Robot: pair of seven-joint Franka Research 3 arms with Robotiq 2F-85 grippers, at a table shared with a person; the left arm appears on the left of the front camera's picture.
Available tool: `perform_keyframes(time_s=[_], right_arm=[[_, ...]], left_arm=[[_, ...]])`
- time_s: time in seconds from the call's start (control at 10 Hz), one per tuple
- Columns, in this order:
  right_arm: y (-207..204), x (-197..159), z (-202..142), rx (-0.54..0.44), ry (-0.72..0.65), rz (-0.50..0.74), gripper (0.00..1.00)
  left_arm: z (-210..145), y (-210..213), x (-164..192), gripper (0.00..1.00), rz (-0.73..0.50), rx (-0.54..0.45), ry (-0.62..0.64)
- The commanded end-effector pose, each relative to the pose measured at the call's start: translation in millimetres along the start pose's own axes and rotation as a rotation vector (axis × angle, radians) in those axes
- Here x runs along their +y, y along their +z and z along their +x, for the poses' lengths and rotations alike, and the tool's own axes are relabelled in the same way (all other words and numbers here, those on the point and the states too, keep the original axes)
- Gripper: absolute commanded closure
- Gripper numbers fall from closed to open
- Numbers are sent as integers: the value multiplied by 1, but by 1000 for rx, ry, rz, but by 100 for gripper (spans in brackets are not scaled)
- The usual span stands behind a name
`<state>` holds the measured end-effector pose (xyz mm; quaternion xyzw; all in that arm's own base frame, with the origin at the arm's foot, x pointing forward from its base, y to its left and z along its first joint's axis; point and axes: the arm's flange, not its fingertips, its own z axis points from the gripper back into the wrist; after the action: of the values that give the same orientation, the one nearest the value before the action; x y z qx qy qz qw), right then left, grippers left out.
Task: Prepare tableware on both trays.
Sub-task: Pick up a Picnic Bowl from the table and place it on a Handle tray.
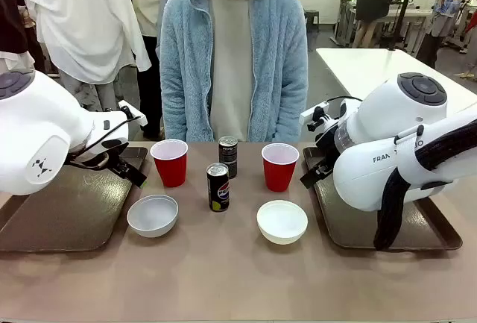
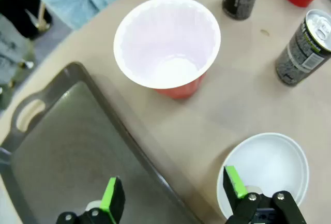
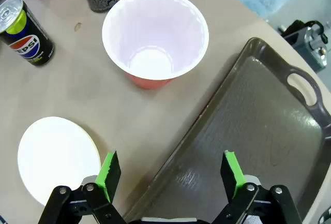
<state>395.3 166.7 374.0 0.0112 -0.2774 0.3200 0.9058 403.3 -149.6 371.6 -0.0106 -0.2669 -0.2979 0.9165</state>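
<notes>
- In the front view your right arm hides much of the right tray (image 1: pixel 337 224), and your left arm covers the far corner of the left tray (image 1: pixel 59 211).
- Your left hand (image 2: pixel 172 185) hangs wide and holds nothing, with one finger over the left tray and the other over the left bowl (image 1: pixel 153 215).
- Your right hand (image 3: pixel 170 164) is also wide and holds nothing. It straddles the right tray's rim beside the right bowl (image 1: pixel 282 221).
- On the table (image 1: pixel 223 278) between the trays stand the red left cup (image 1: pixel 171 162), the red right cup (image 1: pixel 279 166), the near can (image 1: pixel 218 186) and the far can (image 1: pixel 228 157), all upright.
</notes>
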Motion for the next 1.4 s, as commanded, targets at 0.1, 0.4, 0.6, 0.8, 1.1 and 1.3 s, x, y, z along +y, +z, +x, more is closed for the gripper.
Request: perform_keyframes(time_s=[0.1,0.4,0.6,0.8,1.1,1.3], right_arm=[[0,0,0,0,0,0,0],[0,0,0,0,0,0,0],[0,0,0,0,0,0,0],[0,0,0,0,0,0,0],[0,0,0,0,0,0,0],[37,18,-11,70,-23,-21,0]], left_arm=[[0,0,0,0,0,0,0],[0,0,0,0,0,0,0],[0,0,0,0,0,0,0],[0,0,0,0,0,0,0],[0,0,0,0,0,0,0],[-15,71,-26,0,-51,119,-11]])
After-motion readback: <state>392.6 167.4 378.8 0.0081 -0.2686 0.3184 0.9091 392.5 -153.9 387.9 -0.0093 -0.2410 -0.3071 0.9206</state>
